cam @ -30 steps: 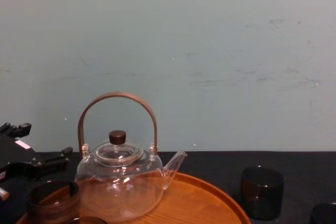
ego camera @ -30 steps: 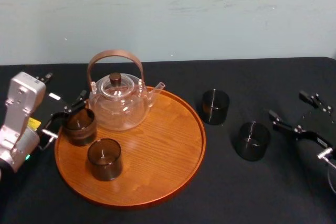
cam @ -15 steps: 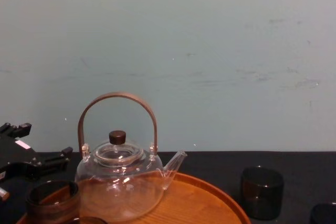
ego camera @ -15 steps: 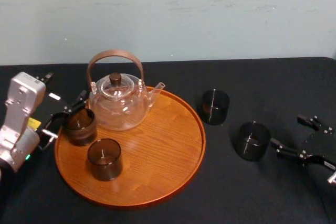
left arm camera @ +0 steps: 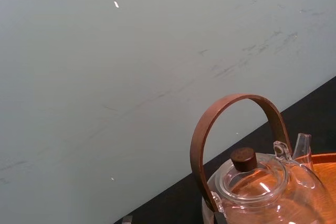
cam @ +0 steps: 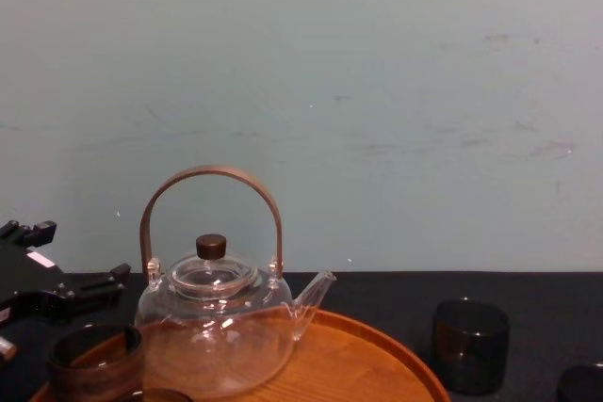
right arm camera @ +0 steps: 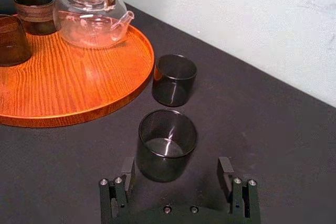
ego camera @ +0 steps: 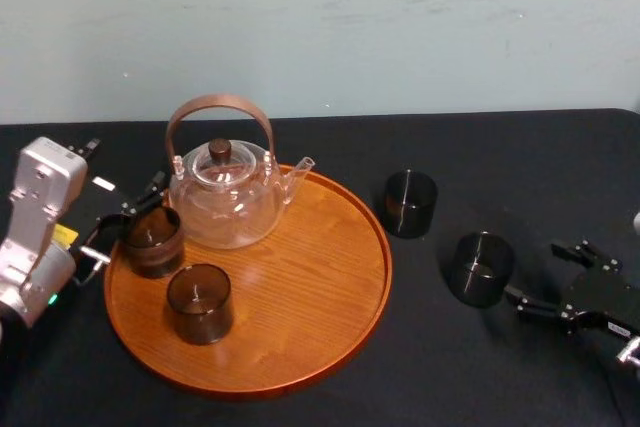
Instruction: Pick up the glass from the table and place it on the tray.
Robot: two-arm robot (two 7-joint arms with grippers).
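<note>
Two dark smoked glasses stand on the black table right of the tray [ego camera: 300, 337]: the nearer glass [ego camera: 480, 268] [right arm camera: 167, 145] and a farther glass [ego camera: 411, 203] [right arm camera: 175, 80]. My right gripper [ego camera: 549, 277] [right arm camera: 176, 167] is open and low on the table, with the nearer glass just ahead of its fingertips and touching neither. The round orange-brown tray [right arm camera: 79, 77] carries a glass teapot [ego camera: 225, 197] and two more dark glasses [ego camera: 152, 240] [ego camera: 199, 302]. My left gripper [ego camera: 125, 219] [cam: 66, 270] is open at the tray's left rim, beside the rear glass there.
The teapot's tall brown hoop handle [cam: 212, 181] [left arm camera: 236, 108] rises above the tray's back. A pale wall closes off the table's far edge. Bare wood lies on the tray's right half [ego camera: 320, 267], facing the two table glasses.
My right gripper has dropped low and swung in toward the nearer glass, bringing its open fingers just short of it. The left arm and all glasses have stayed put.
</note>
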